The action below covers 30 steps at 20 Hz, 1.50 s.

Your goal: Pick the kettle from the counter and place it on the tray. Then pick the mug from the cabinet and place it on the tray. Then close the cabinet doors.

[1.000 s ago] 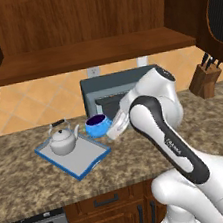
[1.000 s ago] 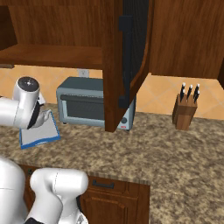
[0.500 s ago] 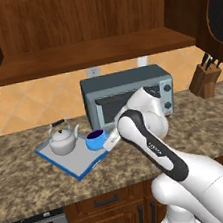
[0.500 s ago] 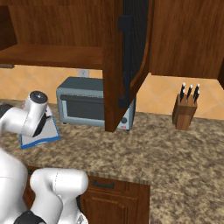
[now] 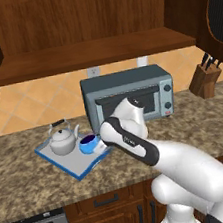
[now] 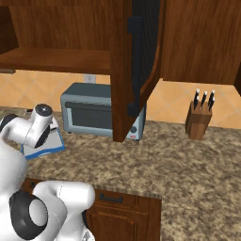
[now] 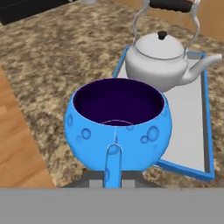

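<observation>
Tool closed on the small bright blue rounded mug, gripping it at its side handle; in the hand view the mug sits upright against the tool, dark inside facing up, handle toward the camera. Fingertips themselves are partly visible around the handle.

Mug is over the near right part of the flat grey tray with the raised blue rim; whether its base touches the tray surface I cannot tell.

Squat white-grey kettle with thin dark arched handle stands upright on the tray, just beside the mug, on the mug's left in the left base view. In the hand view the kettle lies beyond the mug, spout pointing right.

Tray rests on the speckled brown-beige granite-look desk, left of a grey toaster oven.

Dark-wood wall cabinet: shelf exposed, door with black mesh panel standing open. Wooden knife block on the desk, well apart to the right.
</observation>
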Available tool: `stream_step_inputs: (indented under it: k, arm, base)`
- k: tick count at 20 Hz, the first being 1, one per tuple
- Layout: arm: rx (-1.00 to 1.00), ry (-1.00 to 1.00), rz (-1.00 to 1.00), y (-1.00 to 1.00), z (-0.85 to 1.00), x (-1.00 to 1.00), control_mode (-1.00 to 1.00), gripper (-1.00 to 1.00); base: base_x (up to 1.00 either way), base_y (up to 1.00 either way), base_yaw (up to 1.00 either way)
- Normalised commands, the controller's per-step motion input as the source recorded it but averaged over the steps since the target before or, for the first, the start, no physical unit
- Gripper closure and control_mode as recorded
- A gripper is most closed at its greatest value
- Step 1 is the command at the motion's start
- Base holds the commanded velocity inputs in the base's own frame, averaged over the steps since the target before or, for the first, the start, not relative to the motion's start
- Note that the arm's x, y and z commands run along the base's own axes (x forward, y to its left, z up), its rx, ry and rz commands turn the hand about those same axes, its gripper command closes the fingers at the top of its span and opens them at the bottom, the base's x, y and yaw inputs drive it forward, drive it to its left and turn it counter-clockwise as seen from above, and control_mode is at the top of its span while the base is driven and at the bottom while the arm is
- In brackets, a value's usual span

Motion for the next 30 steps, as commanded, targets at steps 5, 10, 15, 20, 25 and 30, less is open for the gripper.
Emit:
stream_step_inputs:
  k: [5,10,15,20,25,30]
  arm:
    - [-0.12,0.0,0.0,0.31,-0.38,0.4,-1.0,1.0]
    - [-0.06,-0.01,0.0,0.22,-0.32,0.35,-1.0,1.0]
    - [-0.01,-0.01,0.0,0.07,-0.23,0.39,-1.0,1.0]
    - [0.0,0.0,0.01,0.06,-0.28,0.28,-1.0,1.0]
    - [0.0,0.0,0.06,0.04,-0.32,0.13,-1.0,1.0]
    - [0.0,0.04,0.08,0.03,-0.2,0.17,-1.0,1.0]
  base:
    - [0.0,0.0,0.0]
    - [0.0,0.0,0.0]
    - [0.0,0.0,0.0]
    - [0.0,0.0,0.0]
    - [0.0,0.0,0.0]
    - [0.0,0.0,0.0]
